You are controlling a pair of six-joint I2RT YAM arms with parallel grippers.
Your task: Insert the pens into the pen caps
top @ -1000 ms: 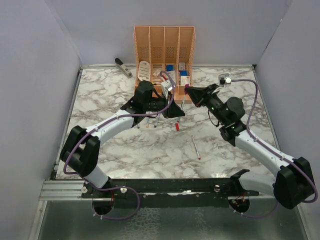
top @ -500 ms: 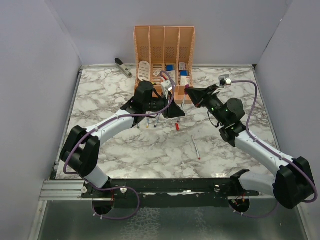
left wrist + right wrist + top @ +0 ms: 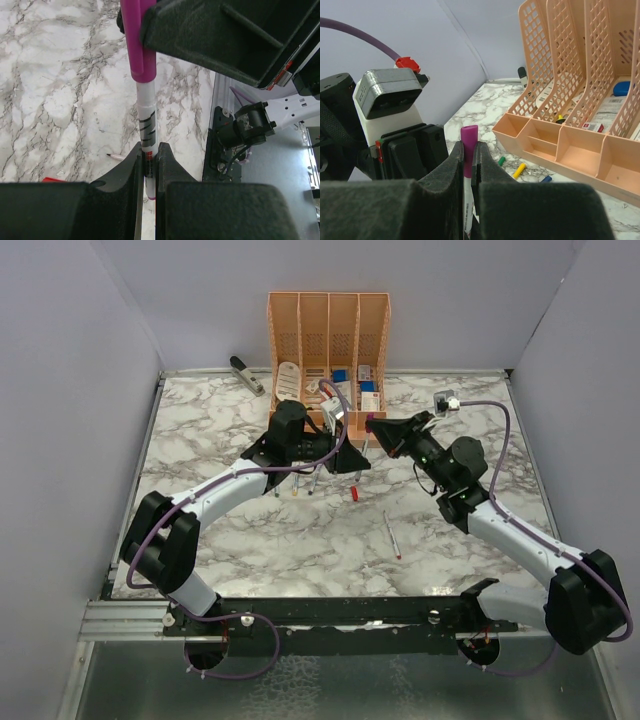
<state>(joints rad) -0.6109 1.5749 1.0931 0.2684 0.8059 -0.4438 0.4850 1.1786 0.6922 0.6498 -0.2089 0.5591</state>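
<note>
Marbled worktop (image 3: pixel 230 540) fills your overhead view, boxed in by plain grey walls (image 3: pixel 60 390). Your left gripper (image 3: pixel 148 167) is closed narrow on the lower barrel of a whitish pen (image 3: pixel 146 117), its fingers (image 3: pixel 131 172) pressed to both sides of it. Your right gripper (image 3: pixel 468 160) is clamped on the purple cap (image 3: pixel 468 142), squeezing it from both sides. From the left wrist view the pen's upper end runs straight into that cap, the two in line. You cannot tell how deep it sits.

Both grippers meet nose to nose above the worktop, just in front of the peach organiser (image 3: pixel 328 330). On the worktop below them lies a red cap (image 3: pixel 353 493). Nearer you, well apart from it, a loose pen (image 3: pixel 391 534) lies alone. The ends of other pens (image 3: pixel 311 483) poke out beneath the left arm's wrist.

From the right wrist view, a green cap (image 3: pixel 501 160), a yellow cap (image 3: pixel 519 170) and a blue cap (image 3: pixel 546 178) lie just before the organiser's front trays. A grey stapler-like tool (image 3: pixel 246 374) sits at the far left corner.
</note>
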